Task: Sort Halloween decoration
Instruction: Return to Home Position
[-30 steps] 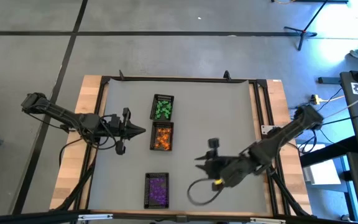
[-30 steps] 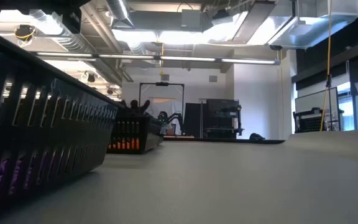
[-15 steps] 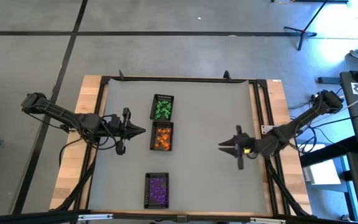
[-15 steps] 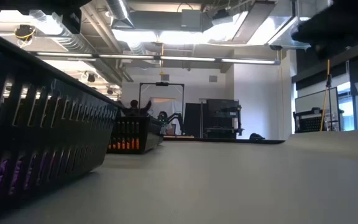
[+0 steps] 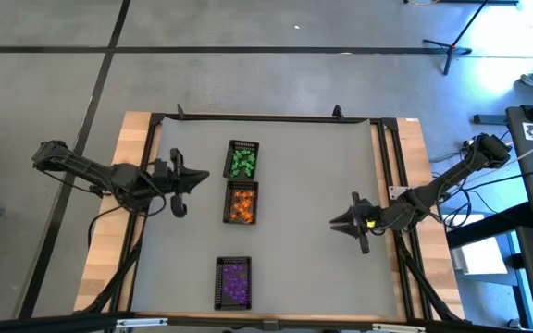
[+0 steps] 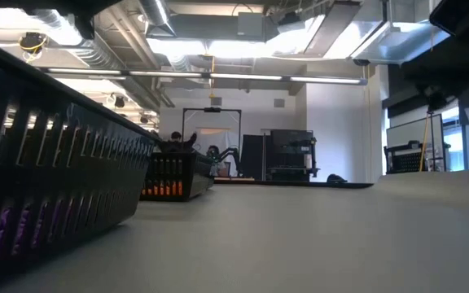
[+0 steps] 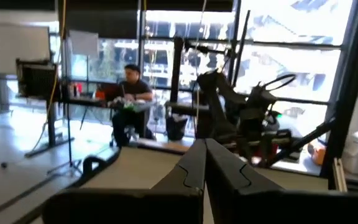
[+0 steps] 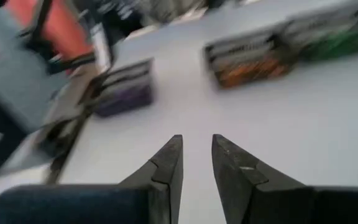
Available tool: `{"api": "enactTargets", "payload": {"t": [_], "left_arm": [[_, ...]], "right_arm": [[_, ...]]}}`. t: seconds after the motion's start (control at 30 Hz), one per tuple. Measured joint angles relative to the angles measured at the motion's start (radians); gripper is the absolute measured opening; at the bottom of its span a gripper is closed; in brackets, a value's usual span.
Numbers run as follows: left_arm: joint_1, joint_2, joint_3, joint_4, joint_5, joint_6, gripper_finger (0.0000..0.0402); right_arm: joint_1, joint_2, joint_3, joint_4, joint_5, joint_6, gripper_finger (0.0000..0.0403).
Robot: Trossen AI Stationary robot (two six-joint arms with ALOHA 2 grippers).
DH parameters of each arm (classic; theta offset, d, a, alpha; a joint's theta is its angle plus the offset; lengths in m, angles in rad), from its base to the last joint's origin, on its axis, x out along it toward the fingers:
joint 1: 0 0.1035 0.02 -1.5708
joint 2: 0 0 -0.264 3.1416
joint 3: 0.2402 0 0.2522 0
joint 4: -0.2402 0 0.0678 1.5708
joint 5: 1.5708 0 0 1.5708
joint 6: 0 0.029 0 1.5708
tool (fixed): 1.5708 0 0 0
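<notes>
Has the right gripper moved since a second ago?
Yes. In the high view the right gripper has drawn away from the purple-filled tray toward the right edge of the table, fingers mostly shut.

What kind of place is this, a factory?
Probably a robotics lab: left arm and right arm mounted at a framed table, exposed ducts overhead, big windows beyond.

You were working in a robotics lab. Your grey worktop with wooden edges sat inside a black metal frame on a bare concrete floor. Exposed silver ducts and strip lights ran overhead. Across the room stood another dark robot-arm rig. A person sat at a cluttered desk by tall windows, and a black tripod stand stood on the floor.
</notes>
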Motion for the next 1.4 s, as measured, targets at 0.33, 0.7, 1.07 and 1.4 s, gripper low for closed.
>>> {"api": "enactTargets", "payload": {"t": [0.33,0.7,1.07,1.4], "left_arm": [[0.005,-0.254,0.000,-0.120,0.028,0.156,0.0000],[0.005,-0.460,0.010,-0.292,-0.006,0.172,0.0000],[0.005,-0.550,0.106,-0.581,-0.004,0.121,0.0000],[0.006,-0.550,-0.083,-0.484,0.014,0.039,0.0000]], "right_arm": [[-0.054,-0.015,0.000,0.340,-0.058,-0.483,0.0083],[-0.599,-0.051,0.001,0.277,-0.715,-0.427,0.0083],[-0.834,-0.494,0.001,-0.021,-0.797,-0.438,0.0083],[-0.831,-0.774,-0.021,-0.383,-0.594,-0.499,0.0083]]}}
